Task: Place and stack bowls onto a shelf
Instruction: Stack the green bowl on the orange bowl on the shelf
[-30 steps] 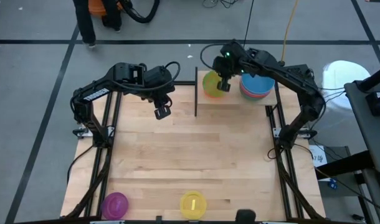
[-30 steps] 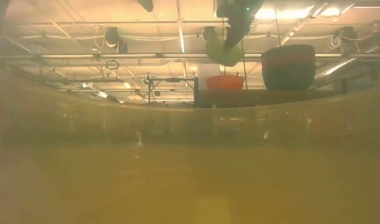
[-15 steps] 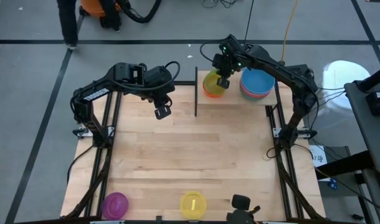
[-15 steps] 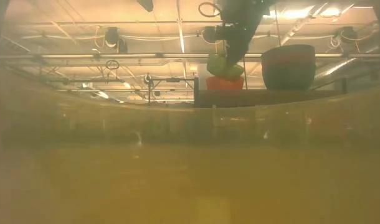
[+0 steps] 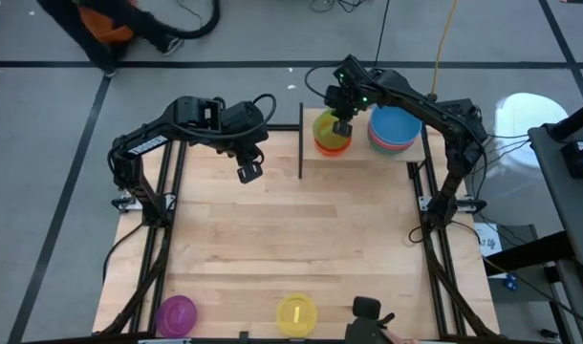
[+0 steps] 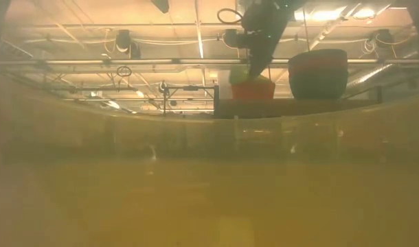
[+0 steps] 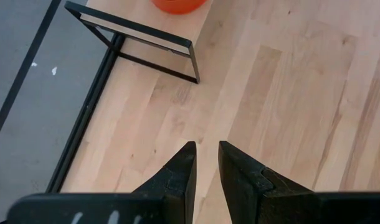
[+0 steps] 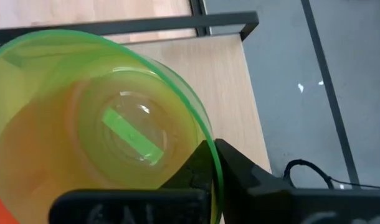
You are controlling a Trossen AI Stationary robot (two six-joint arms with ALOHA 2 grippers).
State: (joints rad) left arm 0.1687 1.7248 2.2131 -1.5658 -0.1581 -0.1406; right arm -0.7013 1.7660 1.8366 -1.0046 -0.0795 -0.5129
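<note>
My right gripper is shut on the green bowl, which sits inside the orange bowl on the shelf, next to its black bar. A stack of bowls with the blue one on top stands on the shelf's right part. The purple bowl and yellow bowl rest on the tabletop at its near edge. My left gripper hangs empty over the table left of the shelf, its fingers a narrow gap apart. My right gripper pinches the green bowl's rim on the side toward the blue stack, one finger inside the bowl and one outside. The fingers come from above, pointing down. The bowl is nested in the orange bowl, mouth up, slightly tilted.
The shelf's black frame stands up from the tabletop between my left gripper and the bowls. Bare wood lies between the shelf and the two bowls at the near edge. A person moves on the floor beyond the far edge.
My right gripper has gone down and a little toward the far edge with the green bowl. The bowl hung tilted above the orange bowl; it now sits down inside it, close to level. The gripper has stayed shut on the rim.
</note>
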